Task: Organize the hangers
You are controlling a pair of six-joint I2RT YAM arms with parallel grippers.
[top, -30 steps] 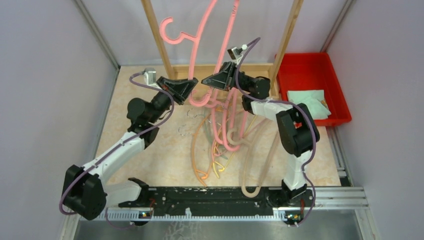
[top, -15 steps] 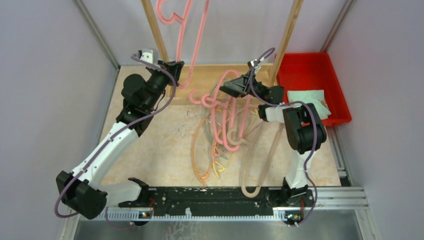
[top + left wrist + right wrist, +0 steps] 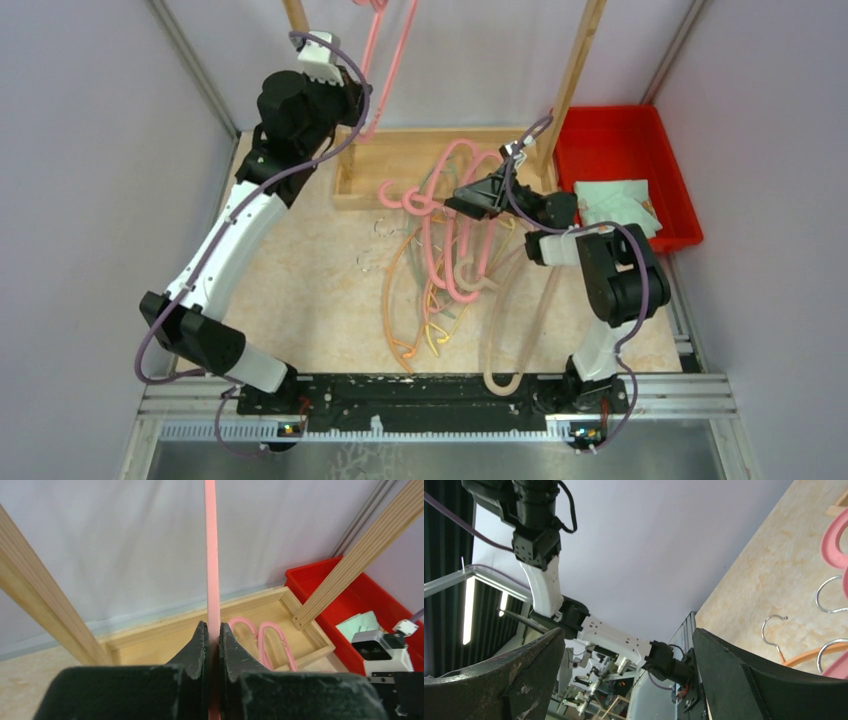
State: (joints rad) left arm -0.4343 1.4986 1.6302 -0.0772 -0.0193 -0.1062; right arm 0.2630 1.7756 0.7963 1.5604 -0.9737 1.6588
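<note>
My left gripper (image 3: 213, 642) pinches a pink hanger (image 3: 212, 555) by its thin bar, which points to twelve o'clock. It looks light, stiff and maybe slippery. My right gripper (image 3: 629, 675) is spread wide and holds nothing.

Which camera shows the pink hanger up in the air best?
The top external view. It shows most of the pink hanger, with its long thin arms, though its top is cut off. The left wrist view shows only one straight strip pinched between the left arm's fingers. The right wrist view does not show it at all.
</note>
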